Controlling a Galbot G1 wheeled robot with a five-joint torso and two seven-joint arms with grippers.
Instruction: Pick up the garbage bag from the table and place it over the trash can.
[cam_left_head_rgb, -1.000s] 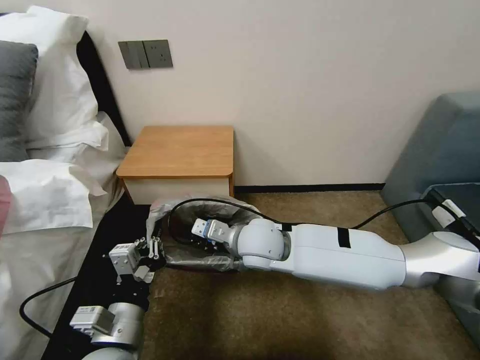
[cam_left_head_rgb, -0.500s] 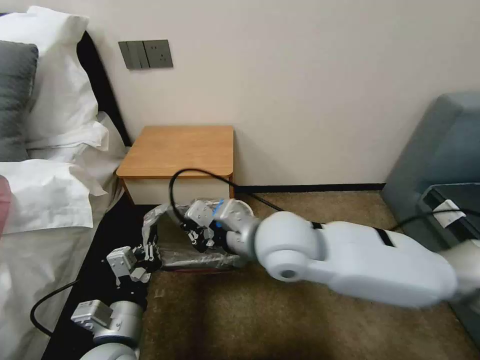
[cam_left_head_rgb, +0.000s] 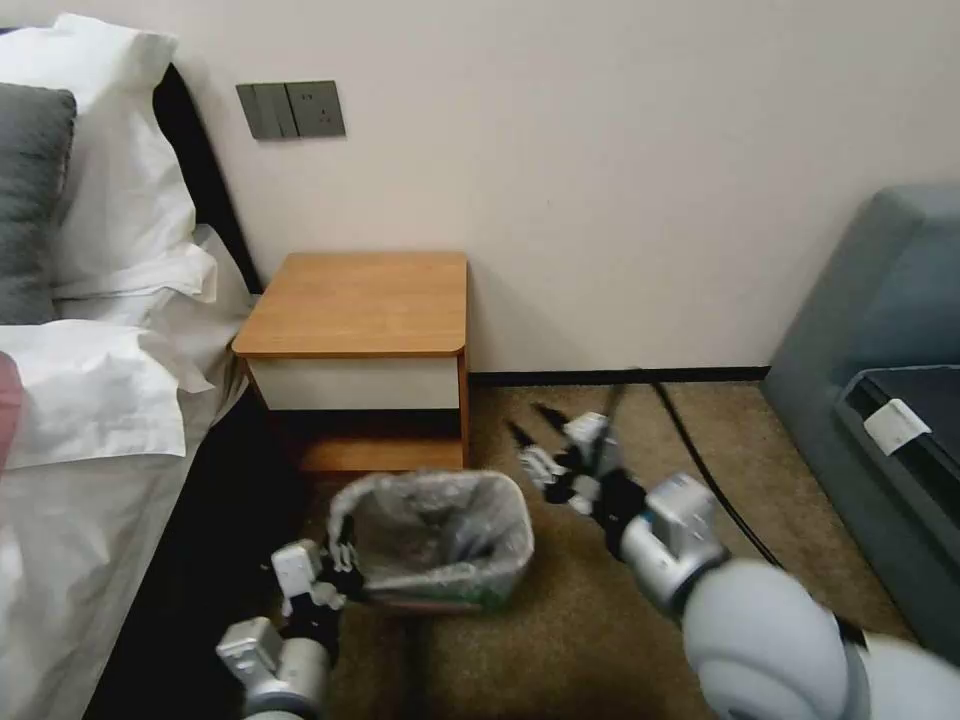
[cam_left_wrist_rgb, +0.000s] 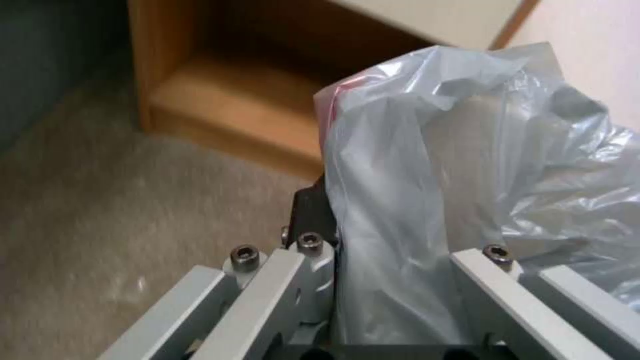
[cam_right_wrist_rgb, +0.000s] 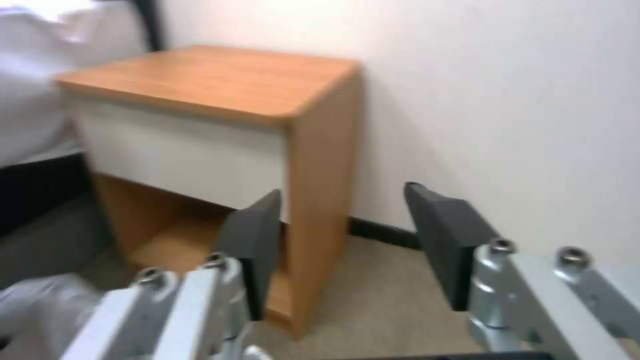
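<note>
Handling the garbage bag (cam_left_head_rgb: 440, 530) draped over the trash can (cam_left_head_rgb: 450, 600), treat it as light, slippery film: your left gripper (cam_left_head_rgb: 335, 575) pinches its rim fold while your right gripper (cam_left_head_rgb: 545, 445) hangs spread nearby.

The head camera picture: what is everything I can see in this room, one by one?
garbage bag: one, translucent grey with a pinkish-red rim, lining the trash can
trash can: one, beige-white with a greenish lower part, held just above the carpet in front of the table
table: one, orange-brown wood with a white drawer front, against the wall beside the bed
pillows: several, white and one grey, on the bed
wall switches: two grey panels side by side, above the table
sofa: one, blue-grey, to the robot's right
left claw: around the bag's rim at the can's edge
right claw: open, holding nothing, above the carpet
</note>
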